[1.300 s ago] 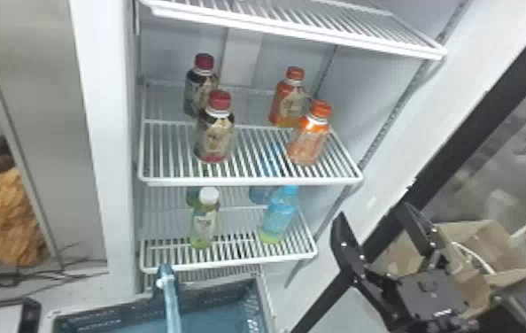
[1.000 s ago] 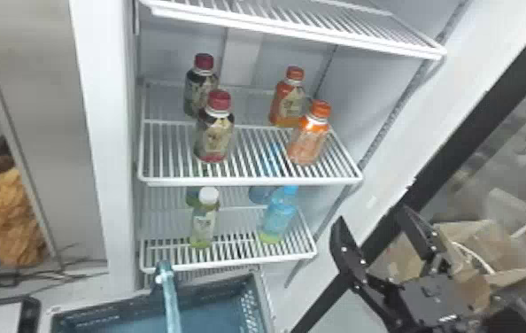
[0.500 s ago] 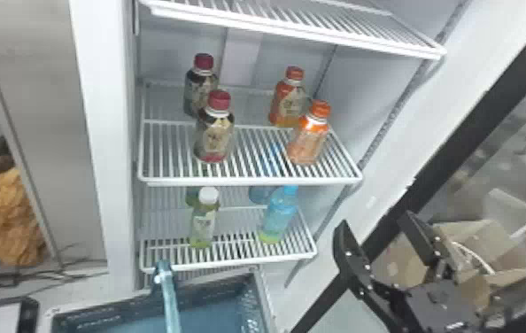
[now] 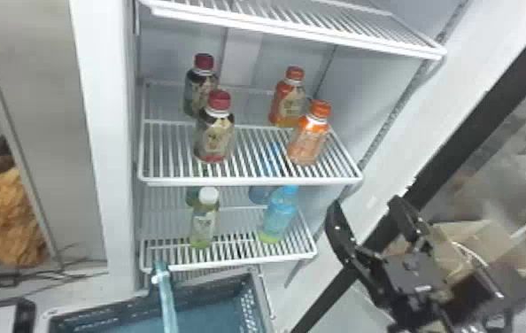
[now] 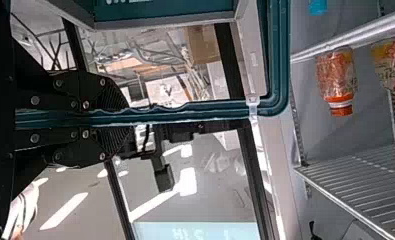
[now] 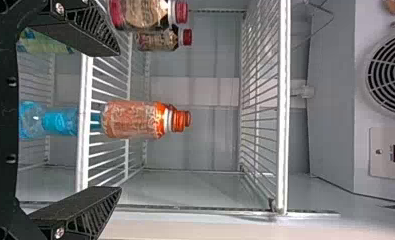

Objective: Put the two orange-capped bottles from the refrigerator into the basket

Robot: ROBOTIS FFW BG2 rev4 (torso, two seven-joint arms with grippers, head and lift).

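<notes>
1. Bottle with orange cap in front (image 4: 308, 139) stands upright on the middle shelf (image 4: 249, 180), near its front edge, on the right side. Behind it stands the rear orange-capped bottle (image 4: 288, 102), also upright. So both of your target bottles are inside the refrigerator (image 4: 102, 133), and neither one is delivered yet.

2. Your right gripper (image 4: 365, 203) has its fingers spread, with nothing held between them. It is in front of the shelves, apart from the bottles. In the right wrist view, the front bottle appears beyond the gap of the fingers, so I judge that you are preparing the first pick.

3. On the same shelf you have also the front red-capped bottle (image 4: 215, 133) and the rear red-capped bottle (image 4: 200, 84). These are not for you to take.

4. Below the shelves, at the front, is the basket (image 4: 251, 305). Your left gripper (image 5: 125, 117) is clenched on the basket handle (image 5: 185, 109), so the basket looks ready to receive.

5. By my judgement, the task is at its beginning: the basket is held, but you have left to grasp, take out and put in the first bottle, and then to do the same with the second.
</notes>
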